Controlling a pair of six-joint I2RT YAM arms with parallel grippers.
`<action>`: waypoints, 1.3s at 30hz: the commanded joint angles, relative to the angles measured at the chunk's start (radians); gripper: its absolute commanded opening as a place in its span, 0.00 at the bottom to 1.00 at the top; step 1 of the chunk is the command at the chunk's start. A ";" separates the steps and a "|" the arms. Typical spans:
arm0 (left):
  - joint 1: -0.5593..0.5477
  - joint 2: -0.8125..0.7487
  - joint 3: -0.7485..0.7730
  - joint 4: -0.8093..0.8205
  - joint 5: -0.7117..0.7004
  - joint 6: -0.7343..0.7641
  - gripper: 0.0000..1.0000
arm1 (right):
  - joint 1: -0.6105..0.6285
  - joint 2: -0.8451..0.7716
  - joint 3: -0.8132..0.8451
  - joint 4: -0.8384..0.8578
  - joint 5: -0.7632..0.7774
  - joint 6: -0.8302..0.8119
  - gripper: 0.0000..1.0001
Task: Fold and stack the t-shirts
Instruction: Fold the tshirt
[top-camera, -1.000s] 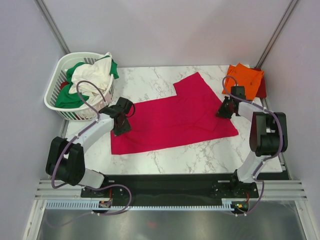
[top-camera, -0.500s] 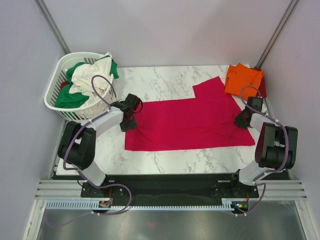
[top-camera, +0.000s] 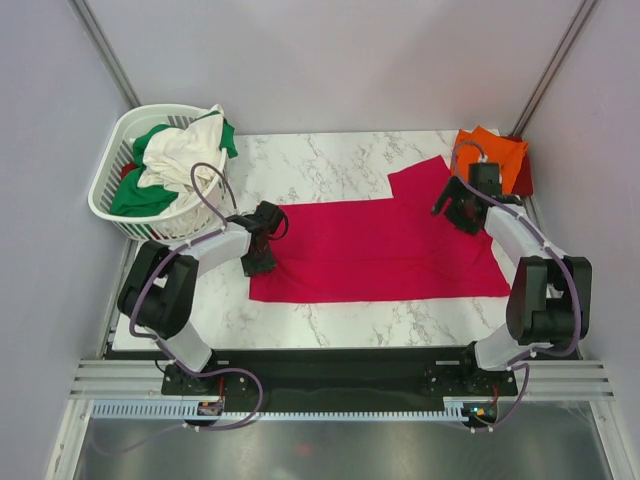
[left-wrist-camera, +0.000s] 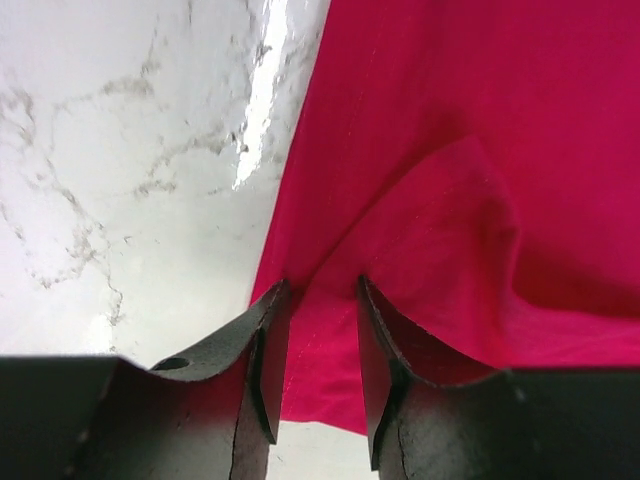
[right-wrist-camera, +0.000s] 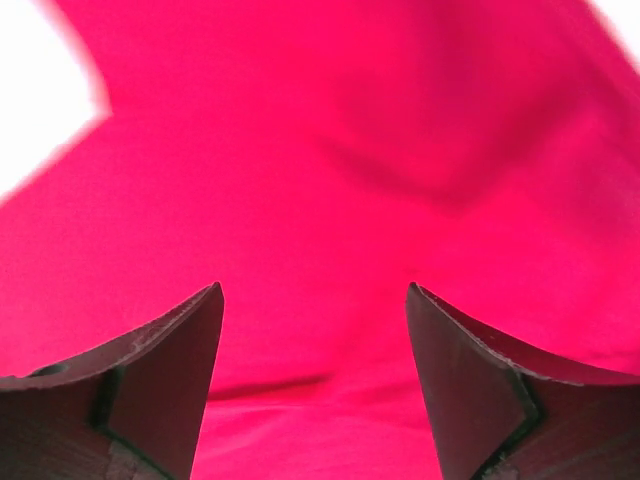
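Observation:
A crimson-pink t-shirt (top-camera: 385, 245) lies spread flat across the marble table (top-camera: 320, 165), one sleeve pointing to the back right. My left gripper (top-camera: 262, 262) is at the shirt's left edge. In the left wrist view its narrowed jaws (left-wrist-camera: 320, 285) stand apart over the cloth (left-wrist-camera: 420, 220) beside the hem. My right gripper (top-camera: 455, 212) hovers over the shirt's right part near the sleeve, open, with only flat pink cloth (right-wrist-camera: 320, 180) under its fingers. An orange t-shirt (top-camera: 490, 155) lies folded at the back right corner on a dark red one (top-camera: 524, 176).
A white slatted basket (top-camera: 108, 195) stands at the back left, holding cream-white (top-camera: 182, 152) and green (top-camera: 135, 200) shirts. Grey walls close in on both sides. Bare marble shows in front of the pink shirt and behind it.
The pink shirt was dragged to the right and flattened. My right gripper then let go of its right edge, opened and moved back toward the sleeve. The left gripper followed the left edge.

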 joint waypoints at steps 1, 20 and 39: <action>-0.021 0.038 -0.036 0.032 -0.003 -0.056 0.40 | 0.099 -0.023 0.182 -0.025 -0.002 -0.022 0.83; 0.099 -0.136 -0.242 -0.091 -0.050 -0.147 0.51 | 0.114 0.549 0.799 -0.013 -0.085 -0.101 0.92; 0.108 -0.303 -0.056 -0.160 0.063 0.036 0.61 | 0.110 1.015 1.290 -0.033 0.008 -0.210 0.96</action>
